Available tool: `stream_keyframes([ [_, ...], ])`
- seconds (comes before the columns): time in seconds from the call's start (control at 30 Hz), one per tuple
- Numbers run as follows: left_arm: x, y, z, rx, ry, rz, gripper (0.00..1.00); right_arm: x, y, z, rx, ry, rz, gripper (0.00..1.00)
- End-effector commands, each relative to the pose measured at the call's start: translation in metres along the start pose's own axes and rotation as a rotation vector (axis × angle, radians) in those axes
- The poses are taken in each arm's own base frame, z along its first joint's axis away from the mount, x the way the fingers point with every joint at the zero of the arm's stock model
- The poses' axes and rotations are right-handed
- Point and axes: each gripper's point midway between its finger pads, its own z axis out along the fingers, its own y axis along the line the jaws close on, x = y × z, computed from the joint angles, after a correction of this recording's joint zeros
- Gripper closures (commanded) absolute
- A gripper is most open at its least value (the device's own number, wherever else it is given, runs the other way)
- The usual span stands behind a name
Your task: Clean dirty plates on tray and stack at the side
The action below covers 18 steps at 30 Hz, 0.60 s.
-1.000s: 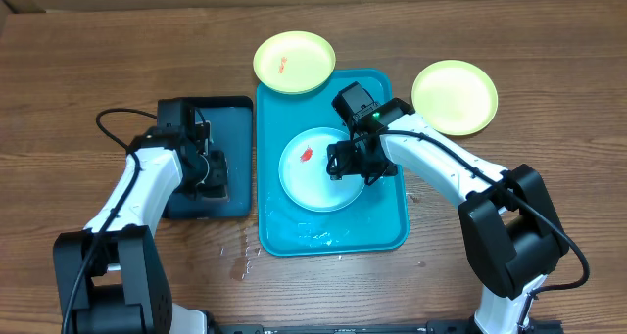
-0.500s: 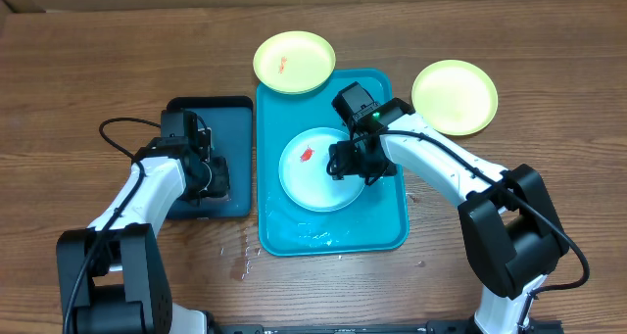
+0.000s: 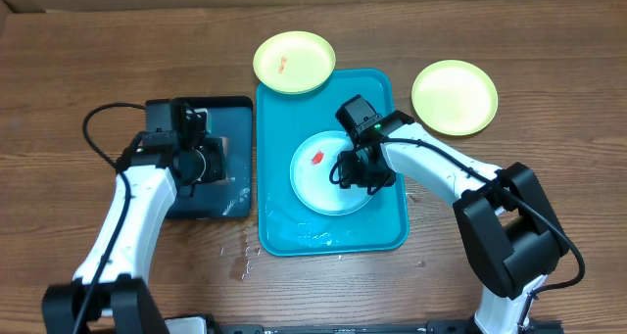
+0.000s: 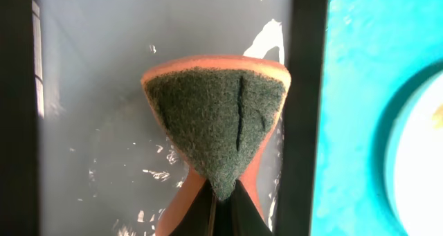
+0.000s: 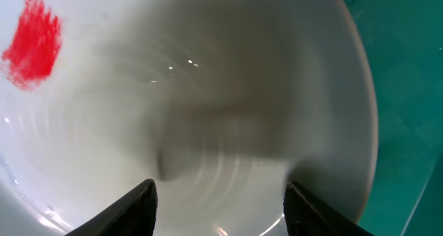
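We see our left pincer [image 4: 219,205] clamped on a sponge [image 4: 218,118] above the dark tray [image 3: 186,205]. Our right pincer [image 5: 220,194] hangs with its jaws apart, gripping nothing, over the red-smeared white plate [image 3: 315,182] lying in the teal tray [image 3: 294,231]. One yellow plate [image 3: 294,62] overlaps that tray's far rim. A second yellow plate [image 3: 454,97] sits on the tabletop to its right.
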Motion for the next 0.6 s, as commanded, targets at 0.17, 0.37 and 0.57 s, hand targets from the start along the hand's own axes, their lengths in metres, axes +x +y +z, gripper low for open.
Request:
stream_keyframes([
  [0.17,-0.013,-0.004,-0.014,0.008,-0.050,0.046,0.96,-0.011,0.034,-0.018,-0.160,-0.002,-0.128,0.33],
  [0.37,-0.013,-0.004,-0.014,0.007,-0.049,0.054,0.96,-0.018,0.018,-0.046,-0.054,0.009,-0.098,0.27],
  [0.57,-0.013,-0.004,-0.014,0.007,-0.049,0.054,0.96,-0.006,-0.019,-0.042,0.061,0.066,0.051,0.25],
])
